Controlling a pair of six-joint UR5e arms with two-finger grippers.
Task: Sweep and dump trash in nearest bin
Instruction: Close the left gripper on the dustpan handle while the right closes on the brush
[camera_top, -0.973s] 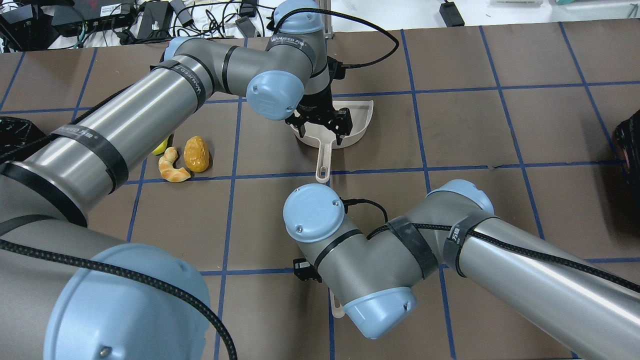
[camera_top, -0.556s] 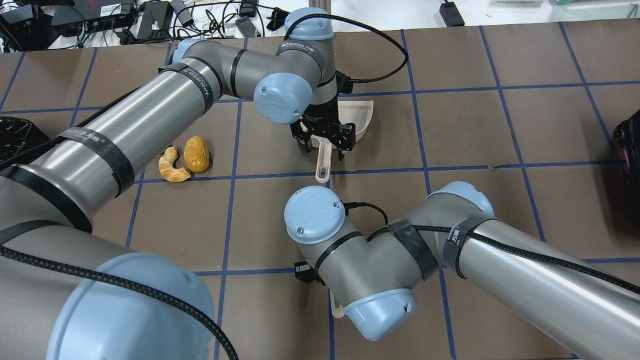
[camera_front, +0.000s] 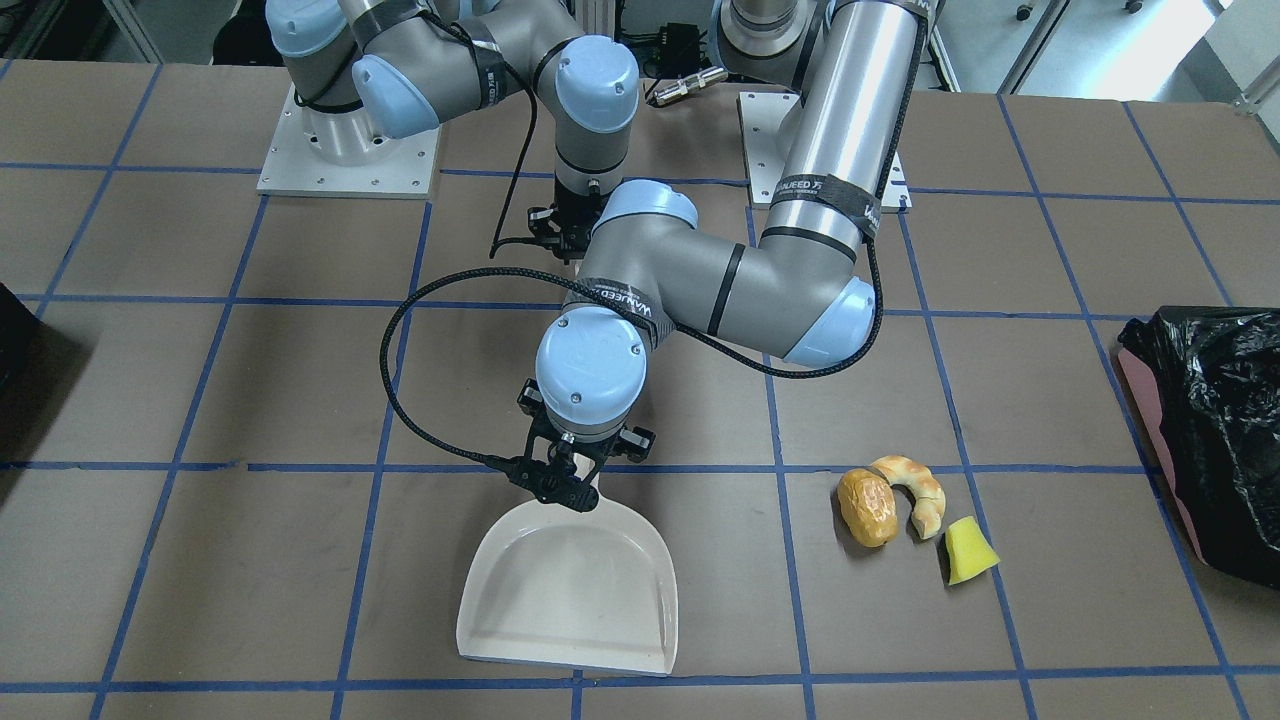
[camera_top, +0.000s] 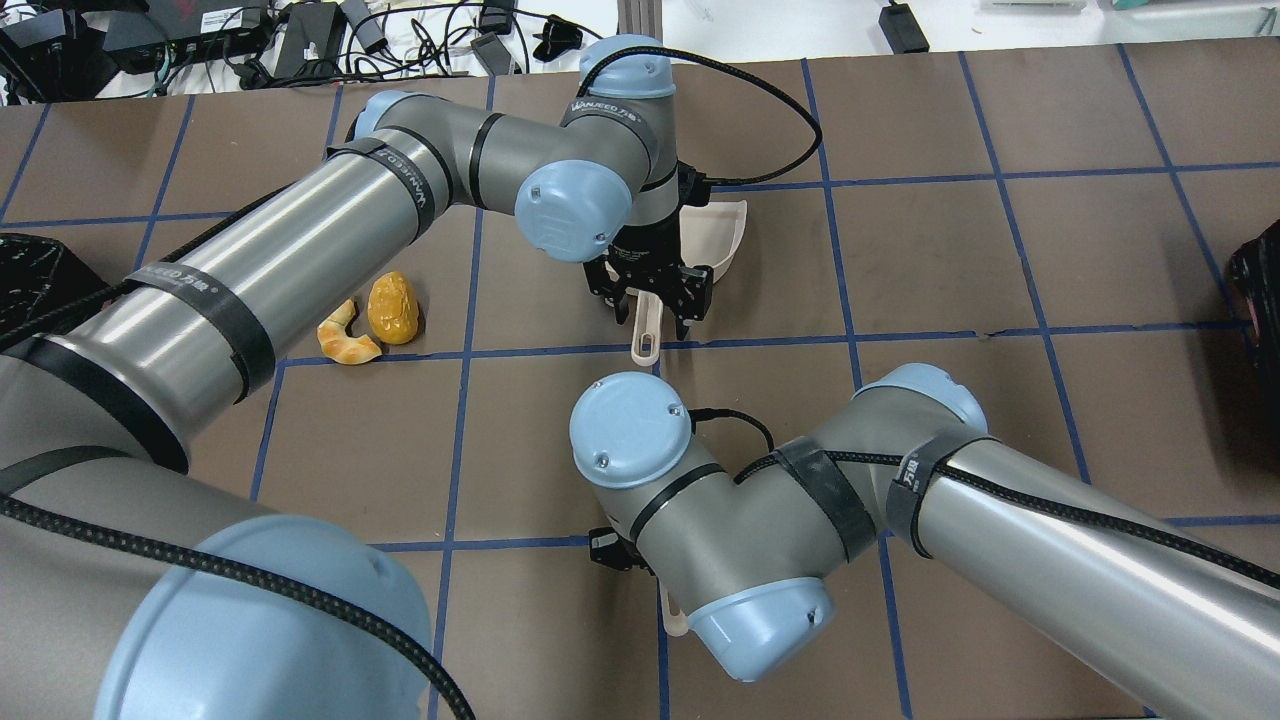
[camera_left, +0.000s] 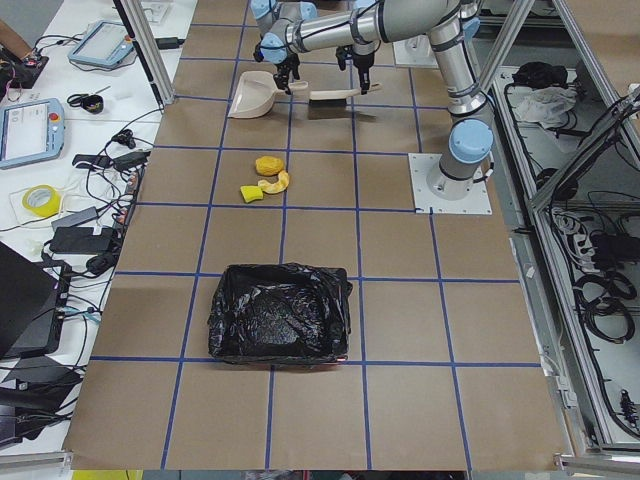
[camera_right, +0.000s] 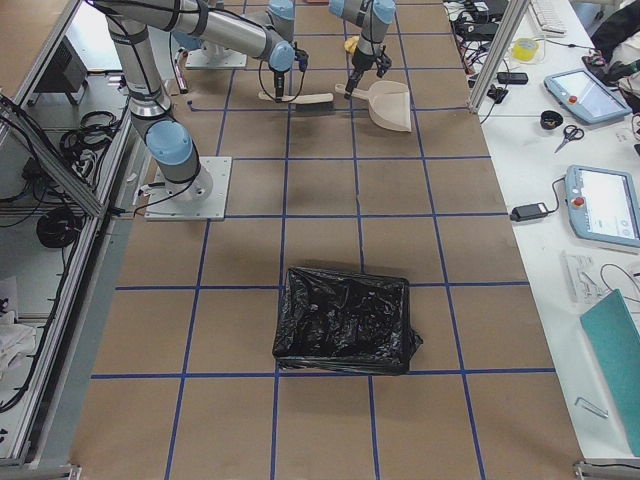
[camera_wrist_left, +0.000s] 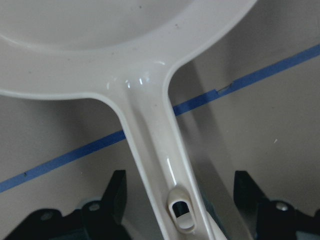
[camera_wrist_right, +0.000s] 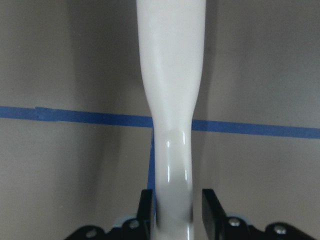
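The trash lies together: a bread roll (camera_front: 867, 507), a croissant (camera_front: 915, 490) and a yellow wedge (camera_front: 968, 550); in the overhead view the roll (camera_top: 393, 308) and croissant (camera_top: 345, 335) show, the wedge is hidden by my left arm. The black-bagged pinkish bin (camera_front: 1210, 430) stands at my left table end. My left gripper (camera_top: 650, 305) is open, its fingers astride the white dustpan's (camera_front: 570, 585) handle (camera_wrist_left: 155, 150) without touching. My right gripper (camera_wrist_right: 175, 210) is part open, closing around a white brush handle (camera_wrist_right: 170, 75); the brush (camera_left: 330, 97) lies behind the dustpan.
A second black-bagged bin (camera_right: 345, 320) stands at the table's right end, far from the trash. Cables and power bricks (camera_top: 300, 40) lie beyond the far table edge. The brown mat carries a blue tape grid (camera_top: 460, 350).
My left gripper has moved back from over the dustpan's bowl to over its handle, still open. The right arm has hardly moved.
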